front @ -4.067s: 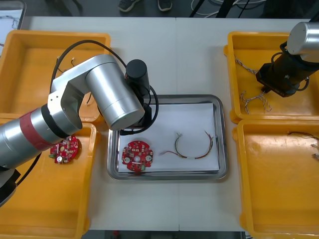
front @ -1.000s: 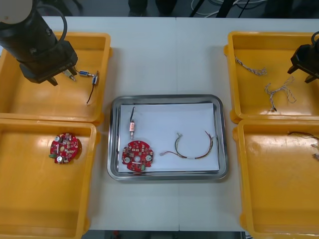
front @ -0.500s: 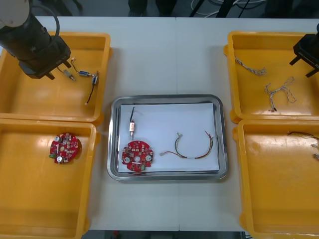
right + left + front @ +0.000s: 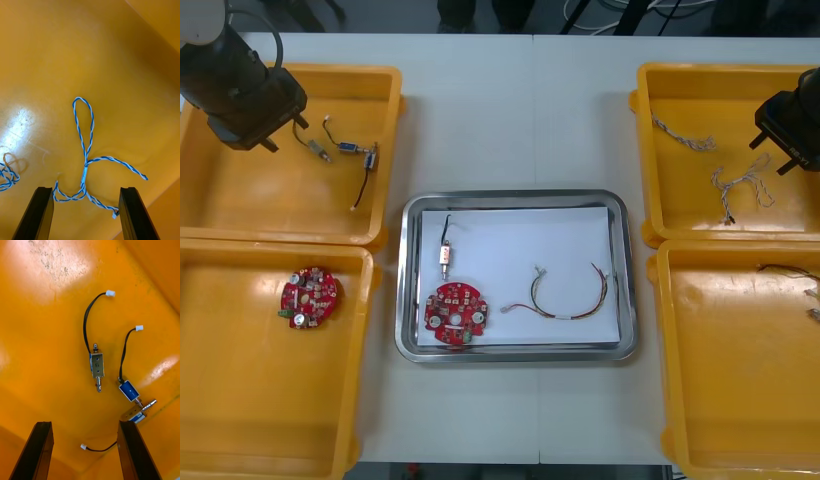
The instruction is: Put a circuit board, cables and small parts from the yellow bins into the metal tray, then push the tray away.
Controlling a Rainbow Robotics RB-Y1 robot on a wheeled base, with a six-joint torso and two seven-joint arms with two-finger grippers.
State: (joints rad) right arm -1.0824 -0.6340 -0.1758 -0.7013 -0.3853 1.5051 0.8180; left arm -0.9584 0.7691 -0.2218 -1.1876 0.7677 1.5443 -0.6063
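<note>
The table [image 4: 530,110] is flanked by four yellow bins, and the metal tray [image 4: 625,270] is seen at its centre. The tray's contents are unchanged from half a second ago: a circuit board [image 4: 456,314] at 7 o'clock, a red and yellow cable [image 4: 570,295] at 4 o'clock and a small metal part [image 4: 446,253] at 9 o'clock.

The left gripper [image 4: 287,133], jaws held apart on nothing, has been drawn slightly toward 10 o'clock over the bin at 10 o'clock [image 4: 270,200], above loose small metal parts [image 4: 97,367].

The right gripper [image 4: 772,155], jaws likewise spread and empty, has been brought in toward 8 o'clock from the picture's edge, over a twisted blue and white cable [image 4: 88,157] in the bin at 2 o'clock [image 4: 680,200].

Both arms are cut off by the frame, and a second twisted cable [image 4: 7,174] is only partly seen.
</note>
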